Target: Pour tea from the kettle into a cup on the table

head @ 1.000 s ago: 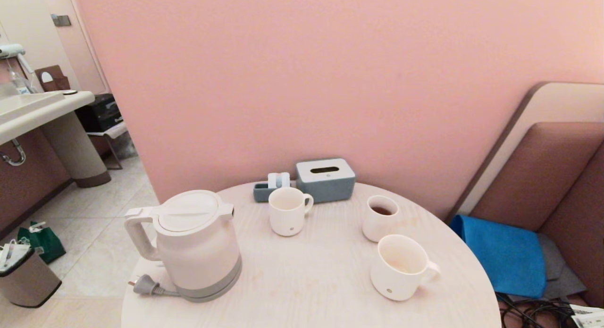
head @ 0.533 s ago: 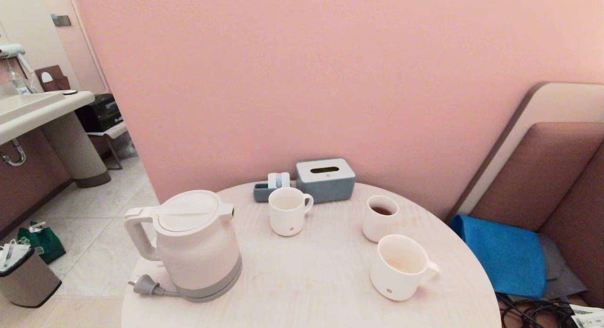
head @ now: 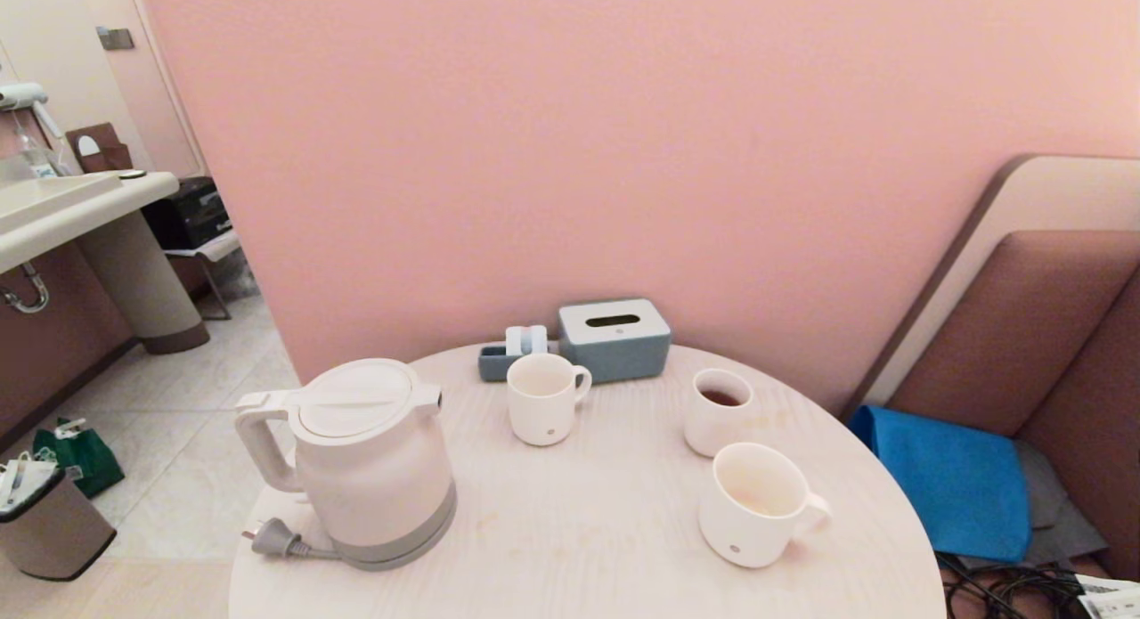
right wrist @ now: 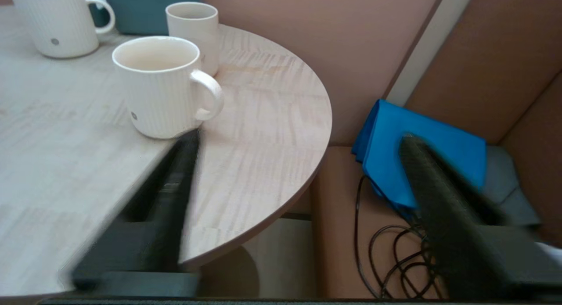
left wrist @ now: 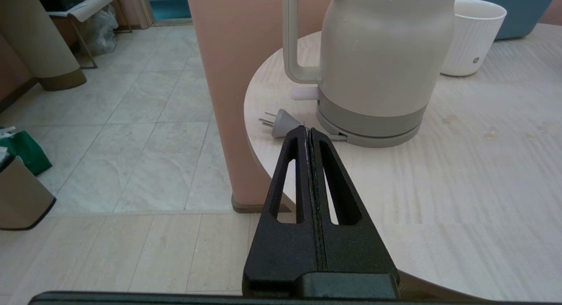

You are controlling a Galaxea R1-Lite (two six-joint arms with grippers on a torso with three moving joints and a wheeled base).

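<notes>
Kettle (head: pixel 370 463) stood upright on left of round table (head: pixel 588 548), plug beside base. Cup (head: pixel 755 505) sat near right edge, handle right. Left gripper (left wrist: pixel 307 131) clenched, empty, near kettle. Right gripper (right wrist: pixel 298 140) spread wide, empty, beside cup.

On the table (head: pixel 579 548) we see the kettle (head: pixel 374 468) standing at the left, with its plug (head: pixel 272 539) lying just beside its base by the table's left edge. The cup (head: pixel 753 505) sits at the right near the front, a small tumbler (head: pixel 717 411) with tea (head: pixel 720 396) in it stands just behind it, and a narrower mug (head: pixel 543 398) stands in the middle, further back. Behind that mug, against the wall (head: pixel 623 138), we find a tissue box (head: pixel 614 338) with a small tray (head: pixel 499 361) just to its left.
</notes>
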